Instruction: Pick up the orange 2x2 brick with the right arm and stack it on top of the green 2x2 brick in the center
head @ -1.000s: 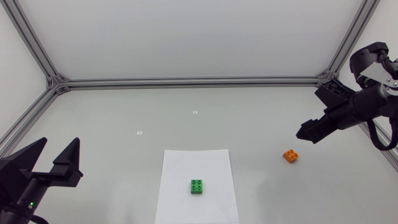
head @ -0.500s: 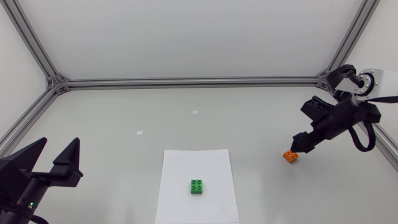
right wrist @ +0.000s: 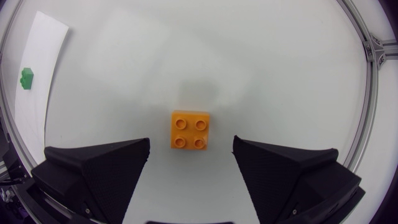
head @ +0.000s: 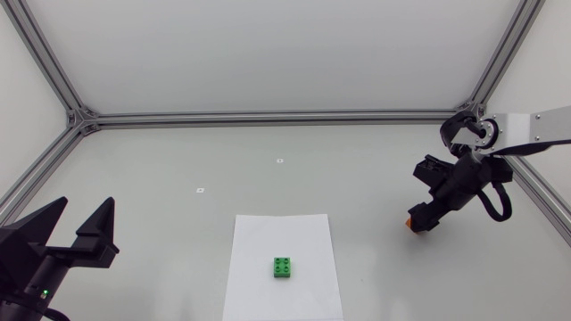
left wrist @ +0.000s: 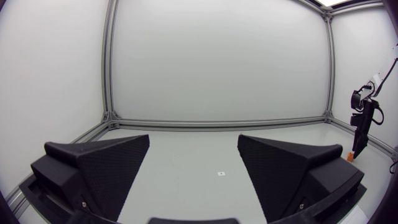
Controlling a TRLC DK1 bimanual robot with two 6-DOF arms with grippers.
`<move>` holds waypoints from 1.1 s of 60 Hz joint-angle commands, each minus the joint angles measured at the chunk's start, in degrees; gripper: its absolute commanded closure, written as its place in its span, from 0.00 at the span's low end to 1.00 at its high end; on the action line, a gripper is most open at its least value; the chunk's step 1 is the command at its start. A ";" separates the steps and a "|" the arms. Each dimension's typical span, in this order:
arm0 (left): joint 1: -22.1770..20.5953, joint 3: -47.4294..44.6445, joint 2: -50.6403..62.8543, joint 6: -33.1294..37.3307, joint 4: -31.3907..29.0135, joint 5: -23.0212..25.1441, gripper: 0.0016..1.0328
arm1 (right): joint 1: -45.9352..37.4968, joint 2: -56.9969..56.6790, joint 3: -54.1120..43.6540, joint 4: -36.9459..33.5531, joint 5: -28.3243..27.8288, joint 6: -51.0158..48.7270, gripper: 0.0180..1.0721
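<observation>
The orange 2x2 brick (right wrist: 189,130) lies on the table just ahead of my right gripper (right wrist: 191,165), in line with the gap between its open fingers, untouched. In the head view the right gripper (head: 423,220) hangs right over the brick, of which only an orange sliver (head: 409,221) shows. The green 2x2 brick (head: 284,267) sits on a white paper sheet (head: 259,241) at the table's middle; the right wrist view shows this green brick (right wrist: 26,77) far off. My left gripper (head: 80,230) rests open at the near left, its fingers (left wrist: 99,168) wide apart and empty.
An aluminium frame rail (head: 268,117) runs along the table's back and sides. Two small white markers (head: 279,161) lie on the grey surface behind the paper. The right arm (left wrist: 360,127) shows far off in the left wrist view.
My right arm has swung in and down toward the orange brick, ending directly above it with fingers open. The left arm and both bricks have not moved.
</observation>
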 commanded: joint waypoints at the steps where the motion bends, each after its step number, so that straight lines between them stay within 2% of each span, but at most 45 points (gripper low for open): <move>1: 0.31 -2.35 -0.45 0.73 -0.84 0.23 0.04 | 0.73 2.01 1.24 -0.41 0.53 0.40 0.11; 9: 0.31 -2.35 -0.45 0.73 -0.84 0.23 0.04 | 0.73 3.42 2.21 -0.32 0.53 0.58 0.14; 17: 0.31 -2.35 -0.45 0.73 -0.84 0.23 0.04 | 0.73 4.38 3.17 -0.32 0.53 0.58 0.22; 22: 0.31 -2.35 -0.45 0.73 -0.84 0.23 0.04 | 0.73 4.47 3.44 -0.32 0.61 0.58 0.23; 25: 0.31 -2.35 -0.45 0.73 -0.84 0.23 0.04 | 0.73 4.47 3.53 -0.32 0.61 0.58 0.27; 29: 0.31 -2.35 -0.45 0.73 -0.84 0.23 0.04 | 0.73 4.73 3.53 -0.32 0.61 0.49 0.28; 35: 0.31 -2.35 -0.45 0.73 -0.84 0.23 0.04 | 0.73 5.00 3.26 -0.32 0.61 0.22 0.35; 56: 0.31 -2.35 -0.45 0.73 -0.84 0.23 0.04 | 0.99 5.26 2.91 -0.23 0.61 0.05 0.36; 61: 0.31 -2.35 -0.45 0.73 -0.84 0.23 0.04 | 1.26 5.26 2.91 -0.14 0.53 0.14 0.44; 66: 0.31 -2.35 -0.45 0.73 -0.84 0.23 0.04 | 1.43 5.26 2.91 -0.14 0.53 0.22 0.44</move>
